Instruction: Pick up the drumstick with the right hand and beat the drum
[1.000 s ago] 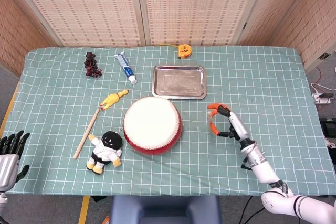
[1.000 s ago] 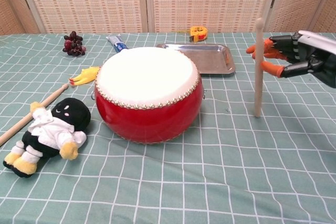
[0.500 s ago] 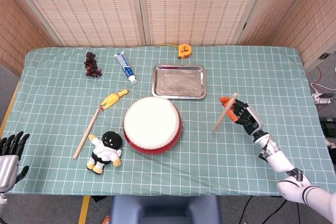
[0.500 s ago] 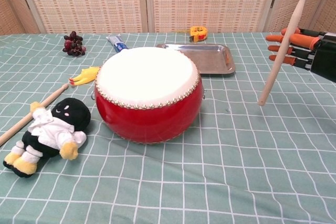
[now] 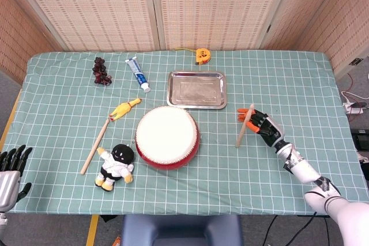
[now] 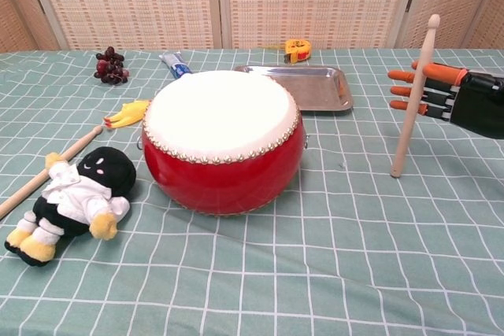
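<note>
The red drum (image 5: 167, 136) (image 6: 223, 139) with its white skin stands at the middle of the table. To its right, my right hand (image 5: 263, 125) (image 6: 449, 94) holds a wooden drumstick (image 5: 244, 125) (image 6: 413, 98) near its upper end. The orange-tipped fingers (image 6: 400, 90) reach out past the stick toward the drum. The stick leans slightly, top to the right, with its lower tip on or just above the cloth, well apart from the drum. A second drumstick (image 5: 95, 146) (image 6: 46, 172) lies left of the drum. My left hand (image 5: 11, 168) hangs open off the table's front left corner.
A metal tray (image 5: 196, 90) (image 6: 303, 86) lies behind the drum, with a yellow tape measure (image 5: 202, 56) beyond it. Toothpaste (image 5: 138, 74), grapes (image 5: 101, 71) and a rubber chicken (image 5: 124, 109) lie at the back left. A plush doll (image 5: 116, 167) (image 6: 72, 202) sits front left.
My right hand has drawn back to the right with the drumstick. The stick went from upright to leaning, rose, and its lower tip has come down again.
</note>
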Available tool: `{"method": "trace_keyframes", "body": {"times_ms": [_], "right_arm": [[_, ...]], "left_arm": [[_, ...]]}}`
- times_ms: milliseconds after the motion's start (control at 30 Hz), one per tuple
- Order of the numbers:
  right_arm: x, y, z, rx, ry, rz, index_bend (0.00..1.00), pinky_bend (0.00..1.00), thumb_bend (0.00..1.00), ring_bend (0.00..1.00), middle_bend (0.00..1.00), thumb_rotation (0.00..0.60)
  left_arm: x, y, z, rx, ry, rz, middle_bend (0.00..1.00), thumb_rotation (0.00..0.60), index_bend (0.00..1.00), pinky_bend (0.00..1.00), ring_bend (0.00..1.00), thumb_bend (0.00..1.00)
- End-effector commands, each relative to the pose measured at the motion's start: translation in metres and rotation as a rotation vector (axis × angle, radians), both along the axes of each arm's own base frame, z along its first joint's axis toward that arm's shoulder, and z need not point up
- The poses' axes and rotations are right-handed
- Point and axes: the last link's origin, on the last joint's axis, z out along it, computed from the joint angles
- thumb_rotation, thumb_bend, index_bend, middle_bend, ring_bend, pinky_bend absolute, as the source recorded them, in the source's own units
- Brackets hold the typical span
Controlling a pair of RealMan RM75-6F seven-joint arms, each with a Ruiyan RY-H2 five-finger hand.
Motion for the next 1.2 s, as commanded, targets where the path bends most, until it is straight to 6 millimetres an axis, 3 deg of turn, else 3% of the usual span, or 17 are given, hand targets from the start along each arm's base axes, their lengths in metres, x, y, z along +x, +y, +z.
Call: {"method": "trace_keyframes", "body": {"times_ms": [33, 333, 567, 1200], "right_arm": [[0.000, 0.000, -0.004, 0.019, -0.039, 0.005, 0.48, 0.25, 0.24, 0.26, 0.28, 0.600], [-0.008, 0.005, -0.003, 0.029, -0.013, 0.033, 0.48, 0.33, 0.19, 0.31, 0.30, 0.600], [-0.010, 0.015, -0.004, 0.004, 0.005, 0.065, 0.53, 0.35, 0.19, 0.34, 0.33, 0.600], [-0.004, 0.034, -0.031, 0.047, 0.185, 0.176, 0.68, 0.42, 0.19, 0.43, 0.43, 0.600]], "left_arm": [[-0.001, 0.000, 0.001, 0.002, 0.000, 0.002, 0.00, 0.600, 0.01, 0.02, 0.02, 0.24], [0.001, 0.000, 0.001, -0.003, 0.002, -0.005, 0.00, 0.600, 0.01, 0.02, 0.02, 0.23], [0.001, -0.001, 0.000, -0.005, 0.000, -0.003, 0.00, 0.600, 0.01, 0.02, 0.02, 0.23], [0.001, -0.002, -0.001, -0.010, -0.009, -0.006, 0.00, 0.600, 0.01, 0.02, 0.02, 0.23]]}}
